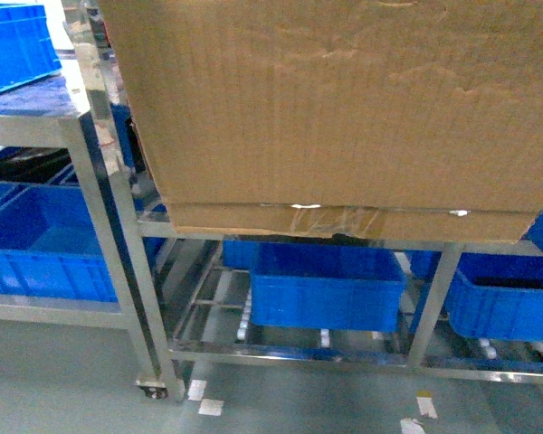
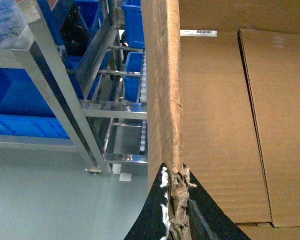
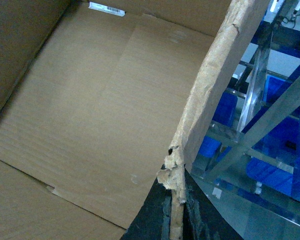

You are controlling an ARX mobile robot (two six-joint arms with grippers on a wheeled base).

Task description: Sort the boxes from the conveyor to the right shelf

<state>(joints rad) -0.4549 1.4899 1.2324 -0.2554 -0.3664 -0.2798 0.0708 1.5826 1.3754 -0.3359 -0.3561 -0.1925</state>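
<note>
A large brown cardboard box (image 1: 344, 99) fills the upper head view, in front of the stainless-steel right shelf (image 1: 290, 351). Its taped bottom edge sits level with a shelf rail; whether it rests there I cannot tell. In the left wrist view my left gripper (image 2: 177, 210) is shut on the ragged rim of the box (image 2: 215, 115) wall. My right gripper (image 3: 176, 210) is shut on the torn rim of the opposite wall of the box (image 3: 105, 100). Neither gripper shows in the head view. The box interior is bare apart from a white label (image 2: 197, 33). The conveyor is out of view.
Blue plastic crates sit on the shelf's lower tier (image 1: 326, 289) and at the right (image 1: 507, 298). A second steel rack (image 1: 36, 127) at the left holds more blue crates (image 1: 36, 240). The grey floor has white tape marks (image 1: 208, 402) near a caster foot (image 1: 154, 389).
</note>
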